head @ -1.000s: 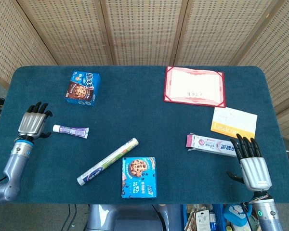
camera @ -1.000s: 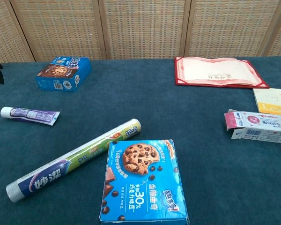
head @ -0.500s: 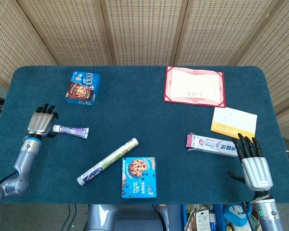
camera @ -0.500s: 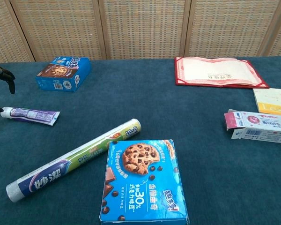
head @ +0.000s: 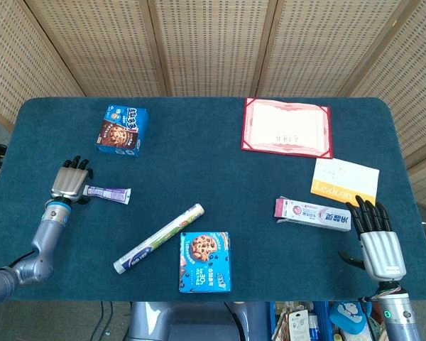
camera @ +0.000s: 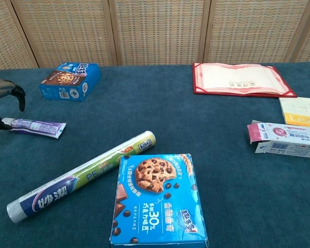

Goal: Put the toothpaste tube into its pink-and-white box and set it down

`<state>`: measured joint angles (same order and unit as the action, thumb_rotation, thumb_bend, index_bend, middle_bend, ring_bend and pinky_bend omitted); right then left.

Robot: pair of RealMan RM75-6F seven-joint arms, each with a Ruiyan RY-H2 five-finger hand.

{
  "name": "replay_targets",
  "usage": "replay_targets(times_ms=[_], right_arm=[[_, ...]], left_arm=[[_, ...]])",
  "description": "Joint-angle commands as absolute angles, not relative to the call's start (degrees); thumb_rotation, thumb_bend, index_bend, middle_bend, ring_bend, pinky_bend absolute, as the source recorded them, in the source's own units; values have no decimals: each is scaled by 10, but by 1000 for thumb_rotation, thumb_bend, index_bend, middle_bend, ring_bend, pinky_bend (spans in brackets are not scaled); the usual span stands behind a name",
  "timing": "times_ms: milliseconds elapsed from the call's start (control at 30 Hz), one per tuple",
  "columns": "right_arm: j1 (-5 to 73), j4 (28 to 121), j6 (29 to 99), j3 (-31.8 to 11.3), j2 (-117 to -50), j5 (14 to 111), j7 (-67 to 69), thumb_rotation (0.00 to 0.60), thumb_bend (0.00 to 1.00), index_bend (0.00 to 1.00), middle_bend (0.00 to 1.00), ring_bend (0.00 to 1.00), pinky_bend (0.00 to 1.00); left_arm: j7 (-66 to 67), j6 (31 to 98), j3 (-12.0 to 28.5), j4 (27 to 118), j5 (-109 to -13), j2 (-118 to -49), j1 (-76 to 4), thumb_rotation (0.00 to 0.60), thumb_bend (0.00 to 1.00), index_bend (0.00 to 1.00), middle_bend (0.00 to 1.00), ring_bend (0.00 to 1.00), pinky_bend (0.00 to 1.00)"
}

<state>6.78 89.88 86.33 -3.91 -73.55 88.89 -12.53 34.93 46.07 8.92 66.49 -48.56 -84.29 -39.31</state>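
The left robot hand (head: 72, 180) has moved over the cap end of the toothpaste tube (head: 108, 192) near the surface's left edge, fingers spread, so the grasp seems next.

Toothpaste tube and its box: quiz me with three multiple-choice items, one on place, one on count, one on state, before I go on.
1. Where does the toothpaste tube lie?
A. beside the left hand
B. on the red folder
C. inside the pink-and-white box

2. How many blue cookie boxes are on the table?
A. one
B. two
C. three

3. How is the right hand?
A. holding the box
B. open, holding nothing
C. closed on the tube

Answers:
1. A: the tube's cap end lies at the left hand's fingers near the table's left edge.
2. B: one cookie box sits at the back left, another cookie box at the front centre.
3. B: its fingers are spread, just short of the box.
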Motion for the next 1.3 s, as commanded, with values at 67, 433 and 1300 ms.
replay_targets(times_ms=[67, 433, 1300], right_arm=[[67, 899, 864, -39, -735, 889, -124, 600, 87, 10, 0, 0, 0], [67, 898, 867, -40, -735, 891, -118, 600, 87, 10, 0, 0, 0], [66, 894, 874, -41, -738, 897, -103, 600, 87, 10, 0, 0, 0]], left_arm=[[358, 457, 86, 660, -473, -847, -400, 600, 242, 371, 147, 54, 131], [370, 448, 75, 648, -451, -861, -412, 600, 242, 385, 156, 62, 140], [328, 482, 61, 606, -493, -904, -411, 600, 242, 742, 474, 341, 329]])
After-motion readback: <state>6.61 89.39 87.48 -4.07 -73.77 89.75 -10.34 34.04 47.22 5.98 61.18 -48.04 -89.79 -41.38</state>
